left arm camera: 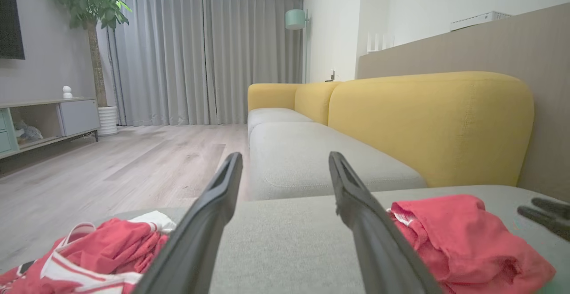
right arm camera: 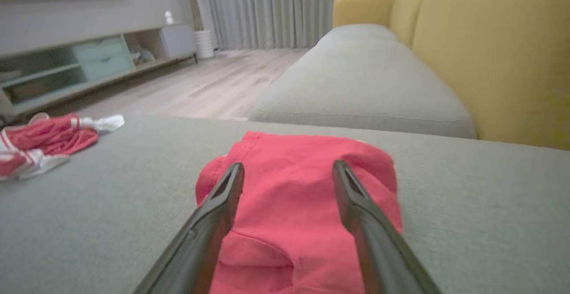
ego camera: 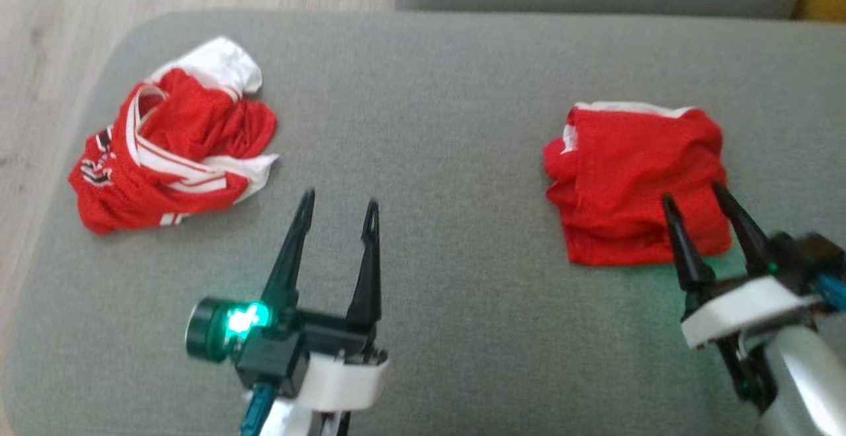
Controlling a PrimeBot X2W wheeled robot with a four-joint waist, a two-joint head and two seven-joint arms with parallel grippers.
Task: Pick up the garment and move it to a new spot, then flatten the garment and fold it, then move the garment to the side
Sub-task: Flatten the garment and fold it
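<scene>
The grey cushion takes up nearly all of my head view, and both pieces of clothing lie on it, well apart.

At the right of the frame is the folded garment, a squarish red stack with a white edge along its top. It looks finished or nearly so. I judge it to be light, soft mesh that will slump and open if I lift it by one layer. I would pinch through all the layers at a folded edge, or slide it.

At the upper left is the crumpled garment, red with white stripes and a white panel, bunched near the cushion's rim. It should be just as limp. I would take it at the striped band or a hem, not the middle of the heap.

The right tool has its fingers apart, tips over the lower right part of the folded garment. In the right wrist view the red cloth fills the gap between them, and I cannot tell whether they touch it.

The left tool is also spread and holds nothing. It sits over bare cushion at lower centre, with the crumpled garment up and to its left.
</scene>
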